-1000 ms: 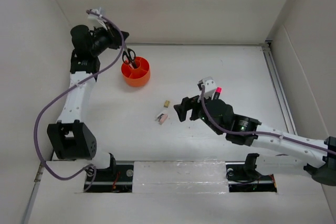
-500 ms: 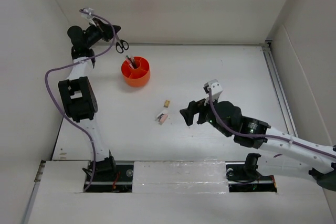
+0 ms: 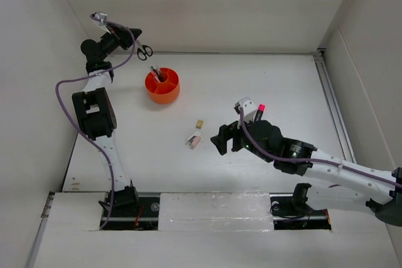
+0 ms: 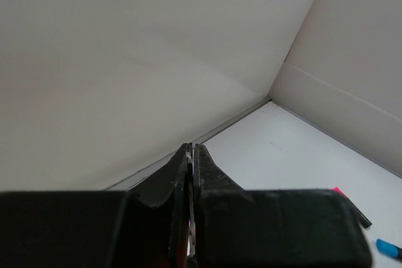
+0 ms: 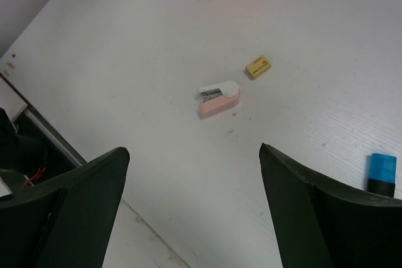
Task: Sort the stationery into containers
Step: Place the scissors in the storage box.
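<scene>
**A:** What sits on the table [image 3: 264, 73]?

**B:** Biggest first. The left arm [image 3: 94, 108] reaches to the far left corner, and the right arm [image 3: 314, 158] lies low across the near right side. The orange tub [image 3: 162, 89] stands at the far left of the table with slim pens [image 3: 157, 74] upright inside it.

**A:** And the scissors?

**B:** The scissors [image 3: 145, 50] are in the air near the back wall, beyond the tub and a little to its left. The left gripper [image 3: 134, 40] is pinching them. In the wrist view its fingers [image 4: 217, 183] are pressed together on a thin metal blade.

**A:** The right gripper?

**B:** The right gripper [image 5: 193, 150] is spread wide with nothing between its fingers. It hovers over the middle of the table, just right of the small pieces.

**A:** What else is loose?

**B:** A pink-capped marker [image 3: 260, 109] shows beside the right wrist. A blue-capped marker [image 5: 382, 171] lies on the table at the right edge of the wrist view. The pink-and-white piece [image 5: 219, 98] lies mid-table, well apart from the tub. The tan eraser [image 5: 258, 66] lies near it, on the tub's side.
</scene>
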Action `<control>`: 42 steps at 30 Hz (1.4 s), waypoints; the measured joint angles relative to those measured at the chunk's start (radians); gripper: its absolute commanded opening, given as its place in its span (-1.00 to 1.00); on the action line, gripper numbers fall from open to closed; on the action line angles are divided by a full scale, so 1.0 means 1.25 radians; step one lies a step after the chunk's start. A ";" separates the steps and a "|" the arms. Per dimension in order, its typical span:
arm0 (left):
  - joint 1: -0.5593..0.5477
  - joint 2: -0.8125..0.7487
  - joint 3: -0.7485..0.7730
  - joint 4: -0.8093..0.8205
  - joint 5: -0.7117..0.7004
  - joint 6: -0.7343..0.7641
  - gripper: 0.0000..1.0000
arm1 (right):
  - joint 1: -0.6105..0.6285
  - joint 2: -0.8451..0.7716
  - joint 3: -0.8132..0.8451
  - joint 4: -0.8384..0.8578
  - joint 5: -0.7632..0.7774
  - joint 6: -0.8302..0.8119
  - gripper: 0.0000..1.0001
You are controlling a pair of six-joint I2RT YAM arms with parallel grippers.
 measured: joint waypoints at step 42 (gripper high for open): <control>-0.060 0.067 -0.140 -0.018 -0.023 0.097 -0.94 | 0.000 -0.152 -0.055 -0.030 -0.102 0.028 0.82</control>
